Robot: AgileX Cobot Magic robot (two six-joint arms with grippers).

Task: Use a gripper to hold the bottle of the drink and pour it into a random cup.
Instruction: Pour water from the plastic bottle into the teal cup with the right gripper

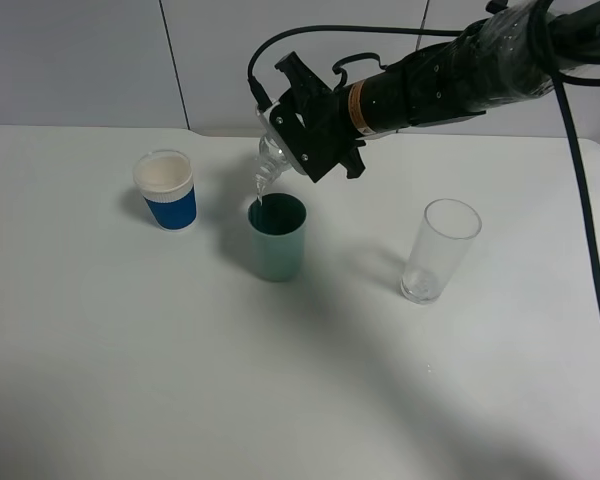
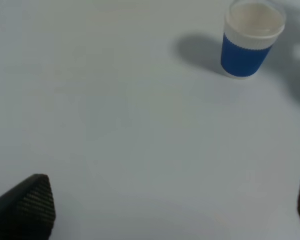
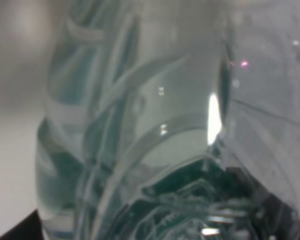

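Bottle [image 1: 269,157] in R claw [image 1: 296,128], tipped over cup [image 1: 278,245]

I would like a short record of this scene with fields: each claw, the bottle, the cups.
right claw: shut on the bottle
bottle: tilted neck-down, pouring into the teal cup
left claw: open, empty, over the table
white cup with blue sleeve: upright, left of teal cup
tall clear glass: upright, right of teal cup

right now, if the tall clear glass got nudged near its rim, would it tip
Likely tips: the tall clear glass is narrow and far taller than wide. It looks empty, so probably light and easily shoved. If real glass, it may break on the white table.
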